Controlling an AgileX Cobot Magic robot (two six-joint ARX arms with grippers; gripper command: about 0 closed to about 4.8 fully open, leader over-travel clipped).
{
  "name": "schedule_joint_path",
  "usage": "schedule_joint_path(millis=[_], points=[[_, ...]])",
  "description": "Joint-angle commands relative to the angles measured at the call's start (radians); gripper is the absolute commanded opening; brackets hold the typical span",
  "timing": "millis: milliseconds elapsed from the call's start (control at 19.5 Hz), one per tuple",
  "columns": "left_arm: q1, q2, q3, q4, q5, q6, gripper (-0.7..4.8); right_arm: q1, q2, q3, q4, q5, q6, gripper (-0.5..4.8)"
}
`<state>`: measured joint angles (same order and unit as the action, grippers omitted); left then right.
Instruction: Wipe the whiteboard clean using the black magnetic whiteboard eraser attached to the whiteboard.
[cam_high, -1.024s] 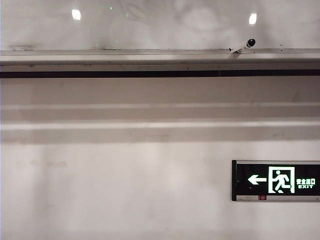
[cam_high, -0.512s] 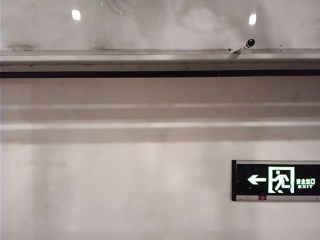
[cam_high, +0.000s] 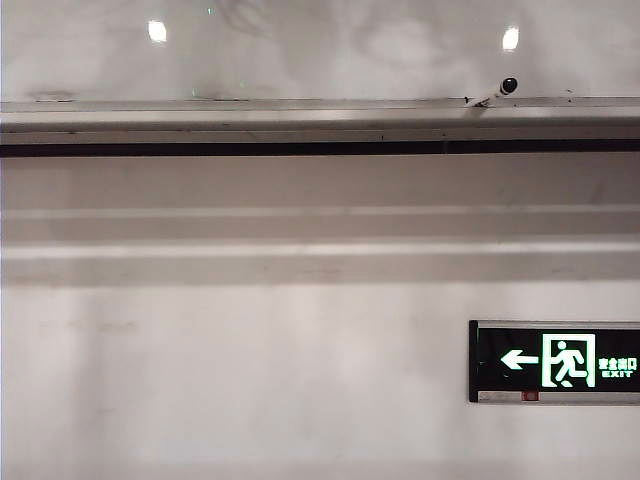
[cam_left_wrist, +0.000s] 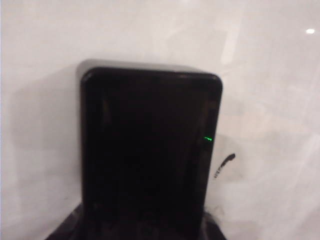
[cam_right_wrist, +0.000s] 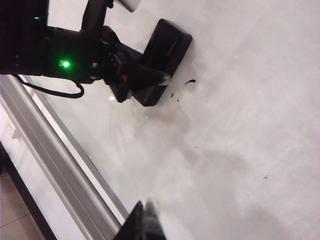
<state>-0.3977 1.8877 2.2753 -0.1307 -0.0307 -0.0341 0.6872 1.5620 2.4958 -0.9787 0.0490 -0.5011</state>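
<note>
Left claw (cam_right_wrist: 150, 82) clamped across the near end of the black eraser (cam_left_wrist: 150, 155), pressing it flat against the glossy whiteboard (cam_right_wrist: 240, 125), a little above the silver edge rail (cam_right_wrist: 60, 165). Small black ink mark (cam_left_wrist: 224, 165) just beside the eraser's side, more specks scattered near it. Right claw (cam_right_wrist: 145, 220) fully closed, empty, hanging apart over the board. Eraser likely light, stiff-shelled, soft-faced, prone to sliding on the slick board and snapping back by magnet; best gripped across the narrow sides, as here. Exterior view: only the board's lower strip, wall and exit sign (cam_high: 555, 360).
</note>
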Motion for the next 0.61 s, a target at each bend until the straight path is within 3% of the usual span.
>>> schedule_joint_path(millis=[51,358,461,614], points=[[-0.064,0.063,-0.008,-0.017,0.035,0.106,1.42,0.002,-0.005,0.003,0.009,-0.004,0.012,0.00],[-0.132,0.071,-0.008,-0.076,0.069,0.181,1.42,0.016,-0.006,0.003,0.003,-0.007,0.023,0.00],[-0.132,0.069,-0.005,-0.076,0.005,0.187,1.42,0.016,-0.006,0.004,0.003,-0.011,0.023,0.00],[-0.128,0.068,0.076,-0.085,-0.183,0.206,1.42,0.016,-0.006,0.004,0.003,-0.029,0.027,0.00]])
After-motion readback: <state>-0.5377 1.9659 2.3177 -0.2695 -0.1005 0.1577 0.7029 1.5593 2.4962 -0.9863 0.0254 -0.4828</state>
